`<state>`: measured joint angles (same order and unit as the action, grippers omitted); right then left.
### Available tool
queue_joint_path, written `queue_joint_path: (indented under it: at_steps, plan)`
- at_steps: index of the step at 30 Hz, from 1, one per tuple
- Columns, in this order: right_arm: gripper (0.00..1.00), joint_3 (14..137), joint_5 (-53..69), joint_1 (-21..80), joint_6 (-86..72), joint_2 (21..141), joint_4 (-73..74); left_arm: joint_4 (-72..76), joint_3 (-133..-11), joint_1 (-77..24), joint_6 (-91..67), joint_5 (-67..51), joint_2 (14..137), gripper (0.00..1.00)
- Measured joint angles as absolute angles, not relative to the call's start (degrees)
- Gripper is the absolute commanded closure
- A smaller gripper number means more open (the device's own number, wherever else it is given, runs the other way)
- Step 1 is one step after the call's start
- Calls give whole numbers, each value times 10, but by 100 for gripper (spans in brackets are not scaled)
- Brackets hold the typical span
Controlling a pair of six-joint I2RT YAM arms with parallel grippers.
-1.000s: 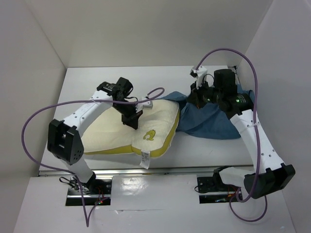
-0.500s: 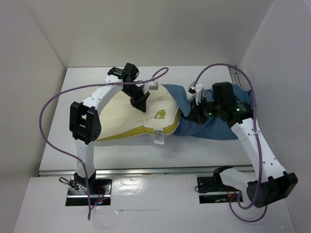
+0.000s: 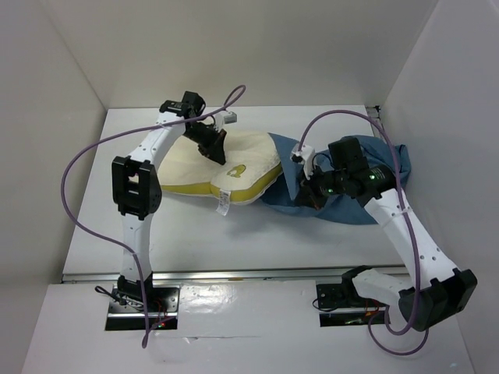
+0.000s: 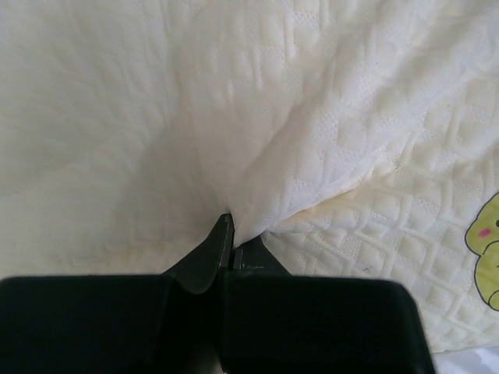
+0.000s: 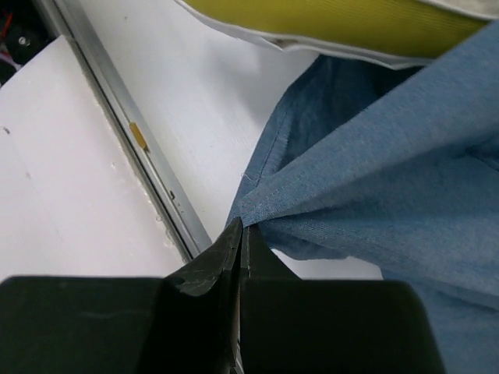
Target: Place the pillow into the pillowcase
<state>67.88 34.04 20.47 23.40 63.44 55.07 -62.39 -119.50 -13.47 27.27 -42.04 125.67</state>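
Top view: we find the cream-yellow textured pillow (image 3: 253, 156) on the white table (image 3: 234, 234), touching the denim-blue cloth pillowcase (image 3: 347, 210) to its right. Left wrist: the left gripper (image 4: 230, 234) clamps a pillow fold. Right wrist: the right gripper (image 5: 242, 230) clamps the pillowcase edge.

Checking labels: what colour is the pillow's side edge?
Yellow. The pillow edge shows best in the right wrist view.

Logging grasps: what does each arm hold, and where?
Left gripper pinches a fabric fold on the pillow; right gripper pinches the pillowcase at its hemmed edge.
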Motion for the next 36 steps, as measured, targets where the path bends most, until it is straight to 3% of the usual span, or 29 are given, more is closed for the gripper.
queue_joint_path:
  at_steps: [9, 25, 36]
  plan:
    - [100, 679, 347, 254, 219, 689, 525, -548, -1183, -198, 154, -410, 1256, 100]
    - [100, 706, 343, 265, 197, 728, 497, -455, -1178, -294, -34, -180, 1258, 100]
    - [100, 799, 354, 265, 178, 851, 474, -371, -1140, -316, -98, -107, 1270, 100]
